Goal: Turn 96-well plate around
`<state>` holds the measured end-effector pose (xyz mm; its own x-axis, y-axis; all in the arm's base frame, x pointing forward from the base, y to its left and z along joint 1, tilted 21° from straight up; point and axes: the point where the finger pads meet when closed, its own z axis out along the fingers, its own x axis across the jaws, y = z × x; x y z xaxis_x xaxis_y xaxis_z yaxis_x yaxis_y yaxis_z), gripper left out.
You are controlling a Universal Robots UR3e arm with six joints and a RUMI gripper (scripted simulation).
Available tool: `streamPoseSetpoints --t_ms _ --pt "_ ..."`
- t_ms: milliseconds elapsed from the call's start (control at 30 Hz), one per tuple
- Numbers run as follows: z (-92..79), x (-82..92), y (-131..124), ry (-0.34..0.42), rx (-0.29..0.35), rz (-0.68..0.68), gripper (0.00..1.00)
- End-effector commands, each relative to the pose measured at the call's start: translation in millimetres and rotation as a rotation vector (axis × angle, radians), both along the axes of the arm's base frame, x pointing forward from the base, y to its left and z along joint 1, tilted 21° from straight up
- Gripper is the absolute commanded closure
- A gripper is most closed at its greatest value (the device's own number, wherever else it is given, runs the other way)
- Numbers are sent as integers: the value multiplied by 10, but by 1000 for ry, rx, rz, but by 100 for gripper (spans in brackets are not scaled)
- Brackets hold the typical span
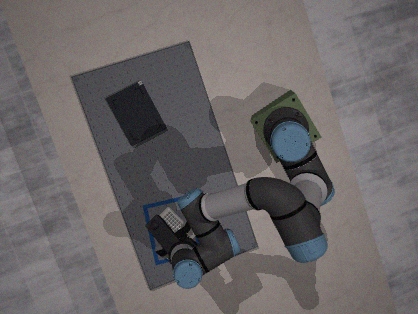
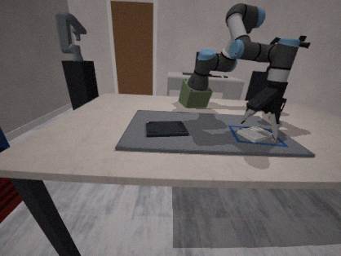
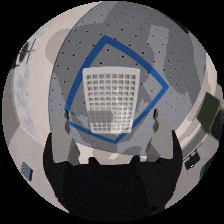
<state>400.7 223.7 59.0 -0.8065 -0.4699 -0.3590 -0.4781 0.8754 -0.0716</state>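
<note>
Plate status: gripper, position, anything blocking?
Gripper open, holding nothing, fingers straddling the plate. 96-well plate down inside the blue outline, skewed to it. A1 corner not readable. Nothing in the way.

A white plate (image 3: 111, 100) with a fine grid of wells lies inside a blue square outline (image 3: 107, 41). The mat (image 1: 95, 100) is grey and dotted with small holes. A black slab (image 1: 135, 113) lies on it. The arm's base (image 1: 260, 119) is green, the table (image 2: 81, 134) beige.

The 96-well plate (image 3: 111, 100) lies inside the square outline (image 3: 159, 95) on the perforated board (image 1: 180, 75), between the gripper's (image 3: 111, 117) spread fingers.
</note>
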Motion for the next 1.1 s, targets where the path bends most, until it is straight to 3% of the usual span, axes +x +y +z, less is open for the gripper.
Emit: streamPoseSetpoints --t_ms 0,567,1067 --pt "11 5 2 -3 1 0 0" --pt "11 5 2 -3 1 0 0" --pt "333 -115 -37 -3 1 0 0"
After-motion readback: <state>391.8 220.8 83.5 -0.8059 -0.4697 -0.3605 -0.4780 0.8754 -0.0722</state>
